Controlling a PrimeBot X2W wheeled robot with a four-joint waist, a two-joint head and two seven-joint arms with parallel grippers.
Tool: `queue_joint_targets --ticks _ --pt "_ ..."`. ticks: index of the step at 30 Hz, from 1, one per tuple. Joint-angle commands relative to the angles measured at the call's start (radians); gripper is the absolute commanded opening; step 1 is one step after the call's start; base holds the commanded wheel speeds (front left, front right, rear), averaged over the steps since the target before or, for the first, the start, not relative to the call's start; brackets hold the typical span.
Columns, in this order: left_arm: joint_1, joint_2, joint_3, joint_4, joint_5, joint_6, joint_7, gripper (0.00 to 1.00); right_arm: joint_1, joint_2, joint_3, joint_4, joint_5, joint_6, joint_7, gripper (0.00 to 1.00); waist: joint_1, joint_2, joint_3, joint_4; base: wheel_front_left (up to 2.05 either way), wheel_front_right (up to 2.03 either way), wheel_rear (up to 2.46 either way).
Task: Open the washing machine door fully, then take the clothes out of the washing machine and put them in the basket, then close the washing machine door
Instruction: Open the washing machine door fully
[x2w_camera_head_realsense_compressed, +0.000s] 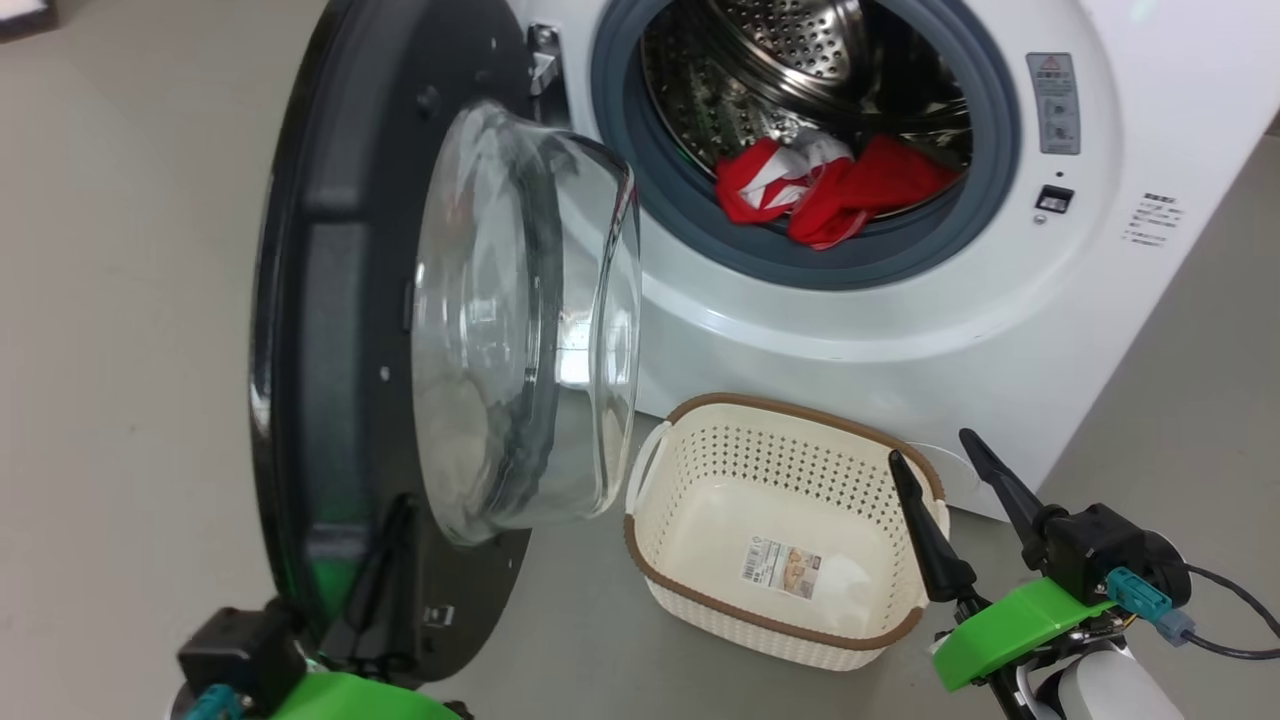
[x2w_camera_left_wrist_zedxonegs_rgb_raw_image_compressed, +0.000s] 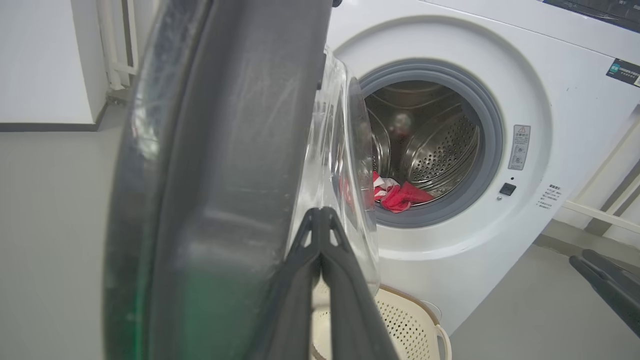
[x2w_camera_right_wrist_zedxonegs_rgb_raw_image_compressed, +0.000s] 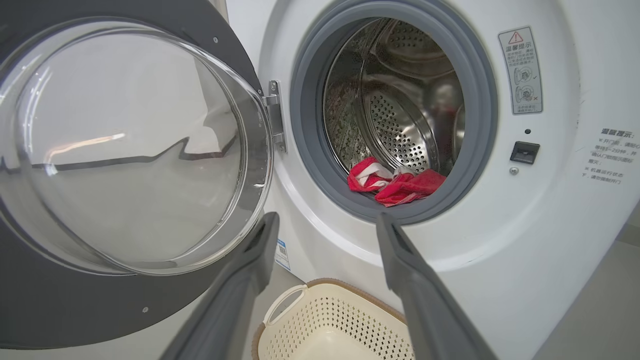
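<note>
The washing machine (x2w_camera_head_realsense_compressed: 900, 330) stands with its door (x2w_camera_head_realsense_compressed: 330, 300) swung out towards me, glass bowl facing right. Red and white clothes (x2w_camera_head_realsense_compressed: 830, 185) lie at the front of the steel drum, also seen as the clothes (x2w_camera_right_wrist_zedxonegs_rgb_raw_image_compressed: 395, 182) and the clothes (x2w_camera_left_wrist_zedxonegs_rgb_raw_image_compressed: 397, 192). The cream basket (x2w_camera_head_realsense_compressed: 780, 630) sits on the floor below the opening, nothing but a label inside. My left gripper (x2w_camera_head_realsense_compressed: 400, 520) is shut, empty, its tips close against the door's inner face under the glass; the left gripper (x2w_camera_left_wrist_zedxonegs_rgb_raw_image_compressed: 320, 214) shows beside the door (x2w_camera_left_wrist_zedxonegs_rgb_raw_image_compressed: 225, 150). My right gripper (x2w_camera_head_realsense_compressed: 930, 445) stands open over the basket's right end, and the right gripper (x2w_camera_right_wrist_zedxonegs_rgb_raw_image_compressed: 327, 220) points at the drum opening.
Grey floor runs left of the door and right of the machine. The door's hinge (x2w_camera_right_wrist_zedxonegs_rgb_raw_image_compressed: 274, 115) is on the opening's left side. A white wall with a dark skirting (x2w_camera_left_wrist_zedxonegs_rgb_raw_image_compressed: 45, 125) stands far left. A cable (x2w_camera_head_realsense_compressed: 1230, 620) trails from the right wrist.
</note>
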Motion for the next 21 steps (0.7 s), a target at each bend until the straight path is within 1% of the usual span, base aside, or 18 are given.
queue_joint_targets --ticks 1,8,16,21 --pt "-0.015 0.027 0.061 -0.023 0.001 0.021 -0.013 0.0 -0.035 -0.013 0.028 -0.021 -0.008 0.007 -0.006 1.0 0.0 0.0 0.007 0.012 0.0 0.0 0.0" --pt "-0.029 0.042 0.105 0.008 -0.009 0.039 -0.034 0.0 -0.046 -0.036 0.04 -0.019 -0.01 0.007 -0.006 1.0 0.0 0.0 0.022 0.022 0.0 0.0 0.0" --pt "-0.062 0.076 0.179 0.081 -0.018 0.059 -0.083 0.0 -0.068 -0.068 0.067 -0.006 -0.009 0.007 -0.006 1.0 0.0 0.0 0.038 0.018 0.0 0.0 0.0" --pt "-0.085 0.1 0.223 0.138 -0.035 0.062 -0.108 0.0 -0.079 -0.081 0.075 -0.004 -0.006 0.007 -0.006 1.0 0.0 0.0 0.043 0.015 0.0 0.0 0.0"
